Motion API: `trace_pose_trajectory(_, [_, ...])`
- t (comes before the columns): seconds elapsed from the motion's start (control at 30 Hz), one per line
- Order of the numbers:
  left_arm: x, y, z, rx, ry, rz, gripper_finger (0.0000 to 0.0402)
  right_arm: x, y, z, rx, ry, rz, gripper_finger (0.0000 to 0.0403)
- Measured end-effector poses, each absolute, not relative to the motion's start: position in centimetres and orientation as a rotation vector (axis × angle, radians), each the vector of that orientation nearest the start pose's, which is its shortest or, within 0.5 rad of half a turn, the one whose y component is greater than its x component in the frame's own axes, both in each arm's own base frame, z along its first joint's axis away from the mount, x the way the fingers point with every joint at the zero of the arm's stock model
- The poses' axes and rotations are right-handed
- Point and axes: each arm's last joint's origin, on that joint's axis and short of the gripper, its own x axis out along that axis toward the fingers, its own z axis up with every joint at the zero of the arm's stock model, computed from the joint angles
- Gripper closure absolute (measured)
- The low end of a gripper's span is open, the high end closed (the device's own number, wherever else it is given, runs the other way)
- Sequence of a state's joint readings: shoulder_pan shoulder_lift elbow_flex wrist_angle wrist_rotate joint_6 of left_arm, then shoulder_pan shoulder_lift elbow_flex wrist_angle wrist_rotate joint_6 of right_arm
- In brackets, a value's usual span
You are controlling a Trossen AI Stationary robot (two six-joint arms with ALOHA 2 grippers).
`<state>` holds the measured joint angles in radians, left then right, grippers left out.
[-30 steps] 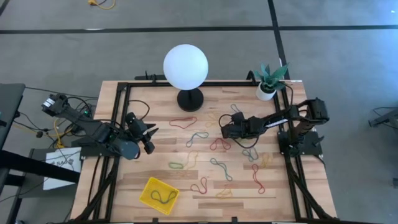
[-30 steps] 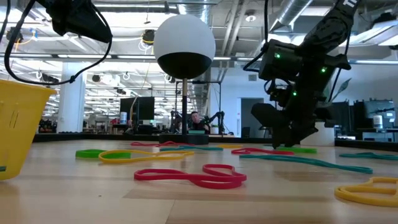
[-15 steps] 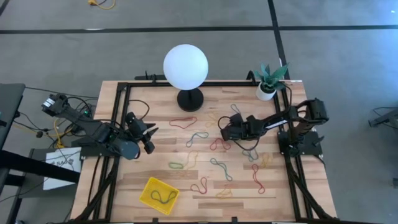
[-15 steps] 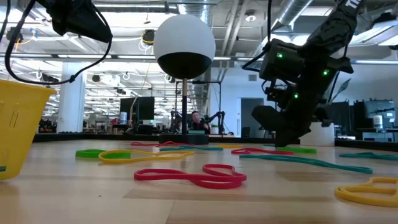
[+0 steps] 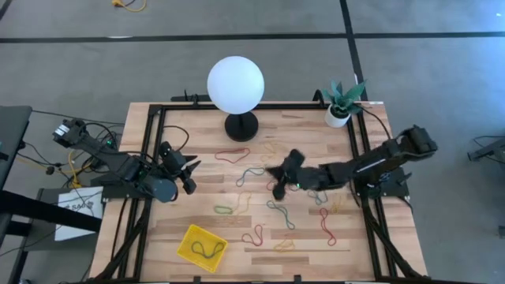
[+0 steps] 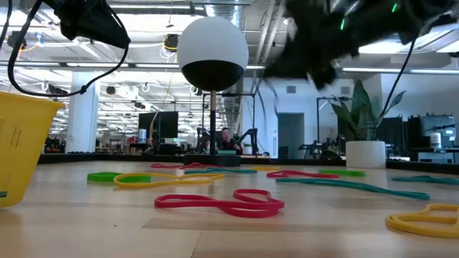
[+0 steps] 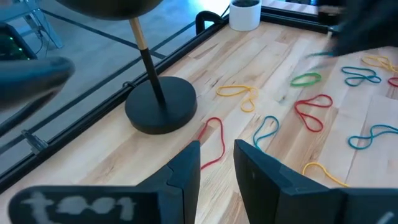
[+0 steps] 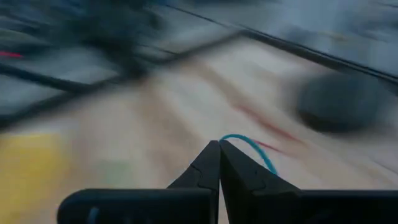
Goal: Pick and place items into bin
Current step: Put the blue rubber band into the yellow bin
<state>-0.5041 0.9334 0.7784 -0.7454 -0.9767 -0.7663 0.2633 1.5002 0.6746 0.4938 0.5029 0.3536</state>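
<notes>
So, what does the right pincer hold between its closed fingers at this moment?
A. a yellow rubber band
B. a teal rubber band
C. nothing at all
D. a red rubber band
B: in the right wrist view the right pincer is shut, and a thin teal rubber band curves out from between its fingertips above the wooden table.

- The table (image 5: 158, 237) fills the middle of the high view.
- The lamp (image 5: 235, 85) stands at its upper middle edge; the plant pot (image 5: 338, 117) at its upper right corner.
- The bin (image 5: 201, 246) sits lower left, one band (image 5: 207, 250) inside it.
- Loose bands (image 5: 280, 213) lie scattered across the centre and right.
- The left gripper (image 5: 188, 174) is at the left edge; the right gripper (image 5: 278, 183) is over the centre.
</notes>
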Motion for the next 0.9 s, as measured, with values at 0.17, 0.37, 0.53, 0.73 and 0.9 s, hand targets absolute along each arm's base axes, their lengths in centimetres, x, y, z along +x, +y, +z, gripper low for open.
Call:
trace_pose_trajectory(0.17, [15.7, -5.9, 27.2, -0.088, 0.43, 0.673, 0.0313, 30.7, 10.3, 21.1, 0.208, 0.079, 0.005, 0.0403])
trace_pose_trajectory(0.37, [15.7, -5.8, 27.3, -0.079, 0.411, 0.694, 0.0313, 36.3, 14.9, 21.4, 0.172, 0.065, 0.144, 0.0403])
trace_pose_trajectory(0.53, [15.7, -5.8, 27.3, -0.069, 0.414, 0.693, 0.0313, 40.9, 18.9, 21.7, 0.122, 0.162, 0.211, 0.0403])
trace_pose_trajectory(0.73, [15.7, -5.8, 27.3, -0.042, 0.424, 0.686, 0.0313, 45.5, 22.5, 21.5, 0.095, 0.239, 0.235, 0.0403])
trace_pose_trajectory(0.9, [15.7, -5.8, 27.2, -0.051, 0.438, 0.67, 0.0313, 47.8, 25.0, 21.4, 0.084, 0.267, 0.261, 0.0403])
